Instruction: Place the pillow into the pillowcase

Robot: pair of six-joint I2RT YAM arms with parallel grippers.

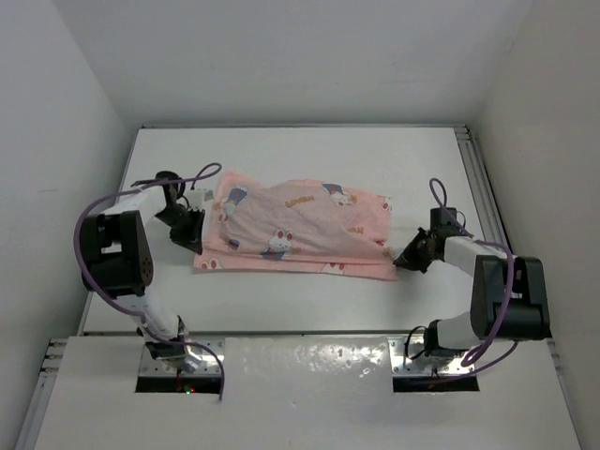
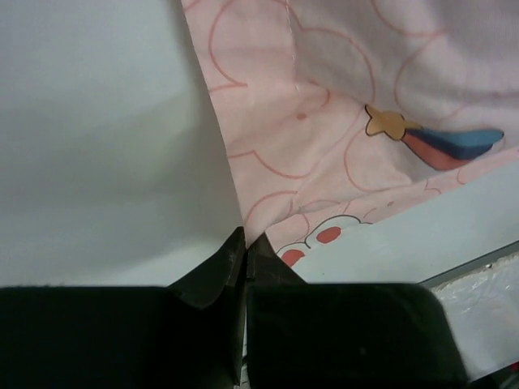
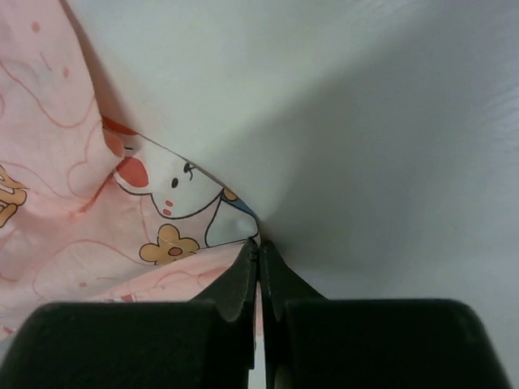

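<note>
The pink bunny-print pillowcase (image 1: pixel 300 230) lies stretched across the middle of the white table, bulging slightly. The brown pillow is not visible; it is hidden or out of view. My left gripper (image 1: pixel 190 232) is shut on the pillowcase's left edge; in the left wrist view the pink fabric (image 2: pixel 324 113) runs into the closed gripper (image 2: pixel 245 243). My right gripper (image 1: pixel 405 260) is shut on the pillowcase's near right corner; in the right wrist view the bunny-print cloth (image 3: pixel 97 227) is pinched at the closed gripper (image 3: pixel 258 247).
The white table (image 1: pixel 309 159) is walled by white panels at the back and both sides. A metal rail (image 1: pixel 478 178) runs along the right edge. The arm bases (image 1: pixel 178 356) sit at the near edge.
</note>
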